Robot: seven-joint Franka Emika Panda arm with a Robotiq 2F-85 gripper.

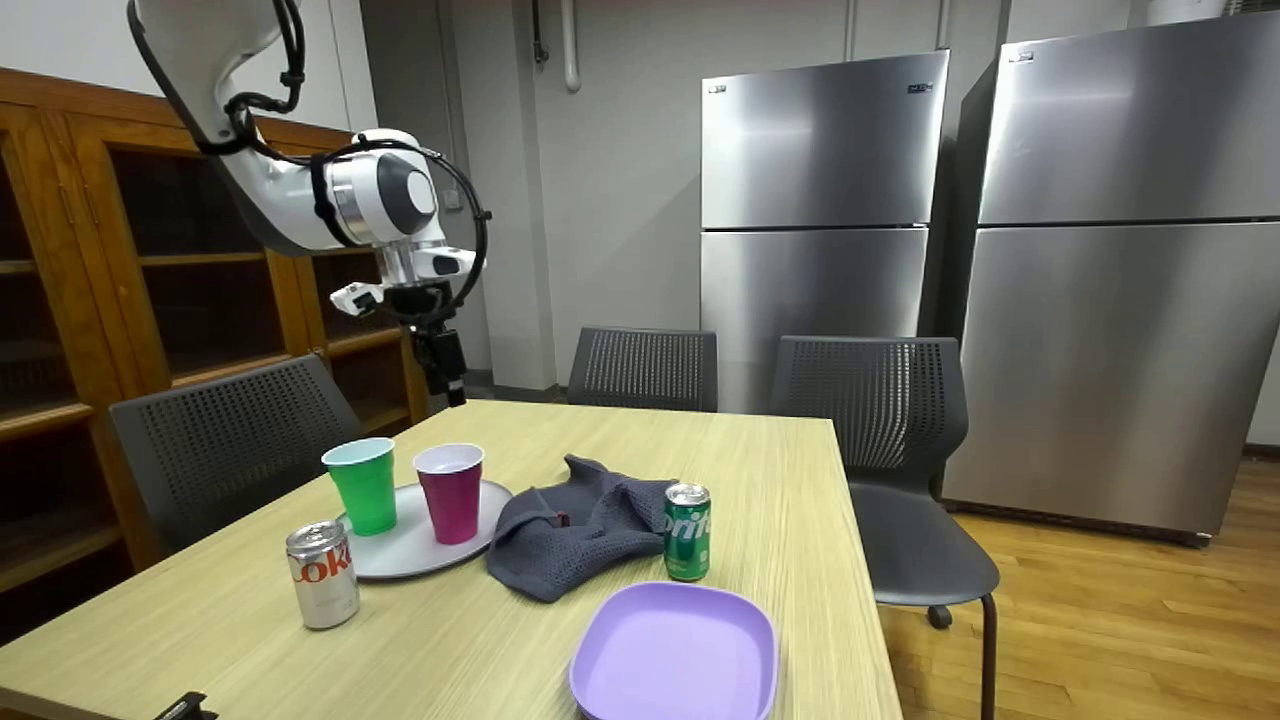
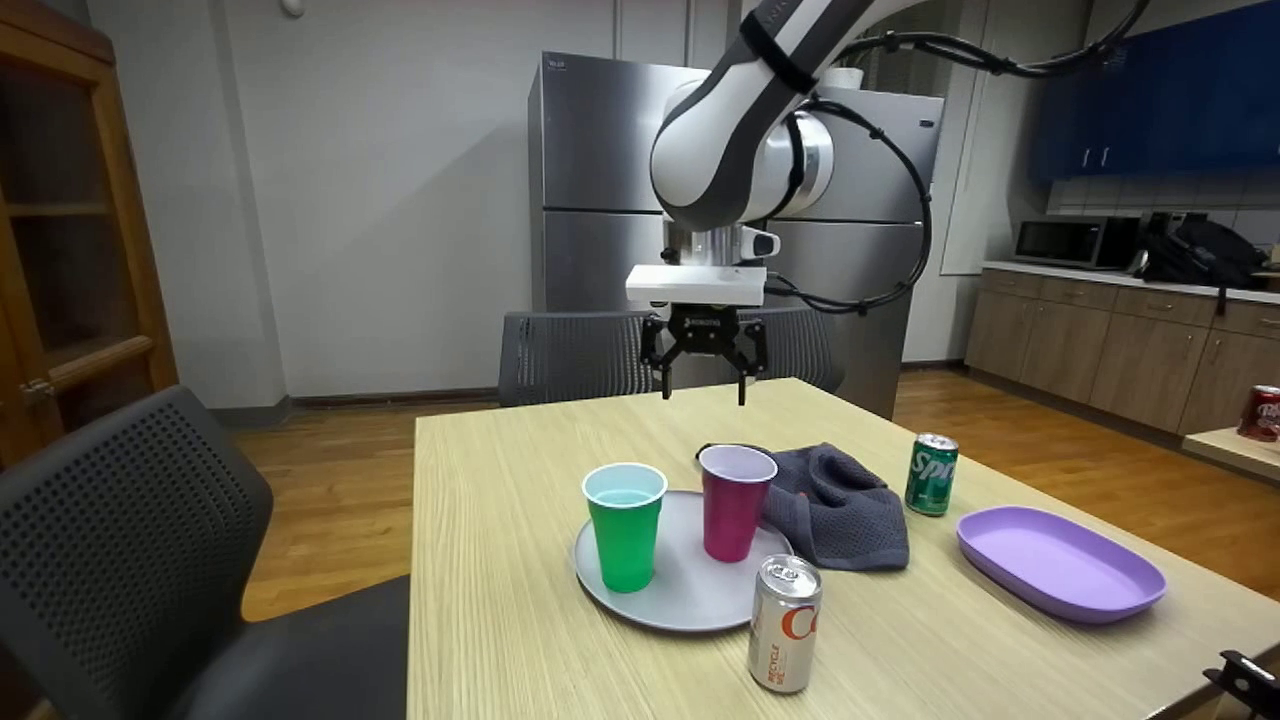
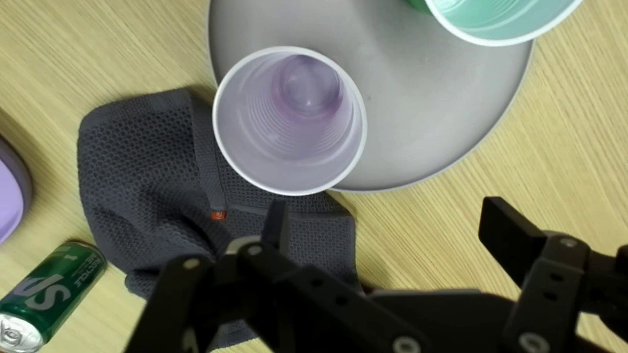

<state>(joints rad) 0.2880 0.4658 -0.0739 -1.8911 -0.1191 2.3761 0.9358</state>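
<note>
My gripper point(image 2: 704, 397) hangs above the table, its fingers spread wide with nothing between them. In the wrist view the gripper point(image 3: 385, 213) is roughly over a magenta cup, beside a crumpled dark grey cloth point(image 3: 147, 162). The magenta cup point(image 2: 735, 515) stands upright on a round grey plate point(image 2: 685, 610), beside a green cup point(image 2: 626, 540) on the same plate. The cloth lies against the plate's edge. Past it stands a green Sprite can point(image 1: 687, 535). A silver Coke can point(image 1: 323, 575) is upright near the plate.
A lavender dish point(image 1: 675, 655) lies on the table near the Sprite can. Dark chairs point(image 1: 645, 365) stand around the table, with steel refrigerators point(image 1: 815, 270) behind. A wooden glass-door cabinet point(image 1: 190, 230) lines the wall. A black piece point(image 2: 1245, 680) shows at the table's edge.
</note>
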